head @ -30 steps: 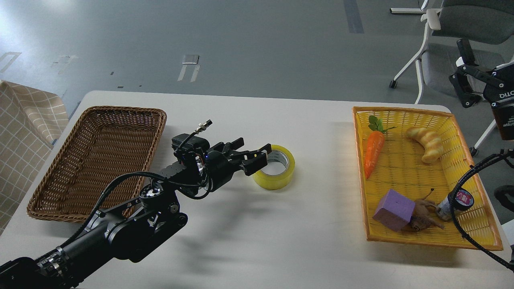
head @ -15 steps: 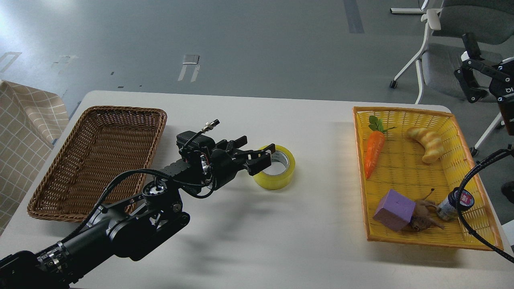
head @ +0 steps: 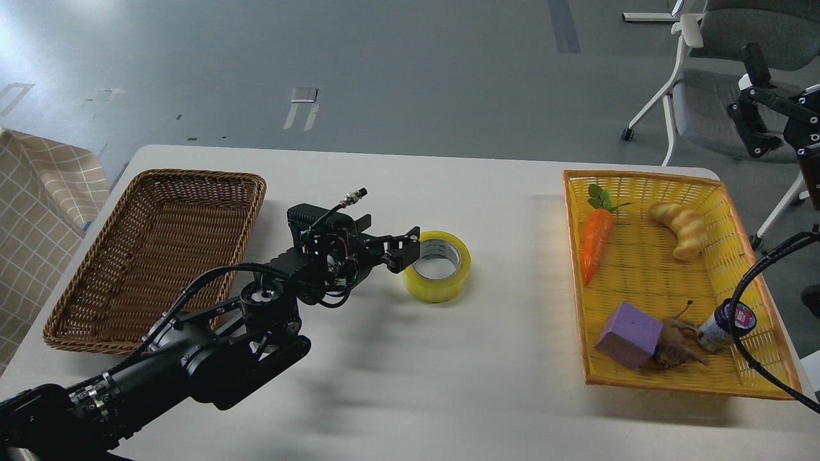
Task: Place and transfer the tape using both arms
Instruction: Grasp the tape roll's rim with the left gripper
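tape (head: 437, 266): lay flat, core up, on the white table (head: 410, 384), mid-table, between the two baskets, nearer the yellow one.
left arm (head: 192, 358): came in from the lower-left corner, reached across the table toward the tape.
left gripper (head: 402, 246): sat at the tape's left rim, fingertips over or against the near-left edge; contact could not be confirmed. Fingers overlapped from this angle, so how far they were parted could not be told. The tape rested on the table, not lifted.
right gripper (head: 759, 105): was raised at the right edge of the view, off the table in front of the chair (head: 705, 96), well apart from the tape. Fingers were spread, nothing between them.
wicker basket (head: 96, 307): brown, on the table's left side, just beside the left arm.
yellow basket (head: 580, 307): on the table's right side, held a carrot (head: 596, 246), bread toy (head: 682, 229), purple block (head: 629, 334), a small brown toy (head: 676, 342) touching the block, and a small jar (head: 721, 326).
cable (head: 746, 358): black, looped over the yellow basket's right corner.
cloth (head: 38, 218): beige checked, at the far left, off the table.
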`<control>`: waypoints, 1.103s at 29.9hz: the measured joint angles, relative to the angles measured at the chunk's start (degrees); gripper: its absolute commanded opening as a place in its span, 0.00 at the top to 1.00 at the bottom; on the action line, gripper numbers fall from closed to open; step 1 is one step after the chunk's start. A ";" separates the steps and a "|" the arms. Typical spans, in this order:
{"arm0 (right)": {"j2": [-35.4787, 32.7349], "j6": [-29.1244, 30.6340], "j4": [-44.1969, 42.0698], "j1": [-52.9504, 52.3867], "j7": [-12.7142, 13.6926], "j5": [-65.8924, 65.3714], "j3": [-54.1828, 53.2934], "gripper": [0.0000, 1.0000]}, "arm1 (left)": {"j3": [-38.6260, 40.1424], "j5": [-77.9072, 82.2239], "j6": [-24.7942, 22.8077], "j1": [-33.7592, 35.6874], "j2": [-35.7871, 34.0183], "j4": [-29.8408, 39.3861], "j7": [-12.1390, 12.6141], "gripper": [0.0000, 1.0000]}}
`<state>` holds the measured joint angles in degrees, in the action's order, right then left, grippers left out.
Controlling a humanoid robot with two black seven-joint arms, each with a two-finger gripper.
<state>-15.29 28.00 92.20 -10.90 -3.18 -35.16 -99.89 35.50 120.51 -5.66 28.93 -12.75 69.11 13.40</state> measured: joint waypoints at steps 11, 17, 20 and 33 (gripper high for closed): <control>0.06 0.00 0.16 0.00 -0.23 0.16 -0.22 0.00 | -1.96 -5.68 -0.57 -0.30 1.73 0.20 3.92 0.02; 0.08 0.00 0.27 -0.24 -0.24 0.17 -0.38 0.00 | -2.97 -5.88 -0.59 -0.28 1.84 -1.23 4.36 0.02; 0.08 0.00 0.29 -0.26 -0.24 0.21 -0.50 0.00 | -3.01 -5.90 -0.53 -0.27 1.72 -2.33 4.38 0.02; 0.09 0.00 0.12 -0.21 -0.33 0.26 -0.48 0.00 | -2.92 -6.64 -0.41 0.26 2.68 -3.84 4.23 0.02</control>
<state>-15.21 28.00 92.32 -11.11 -3.51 -34.89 -100.37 32.58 113.87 -6.07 29.19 -10.07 65.27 17.63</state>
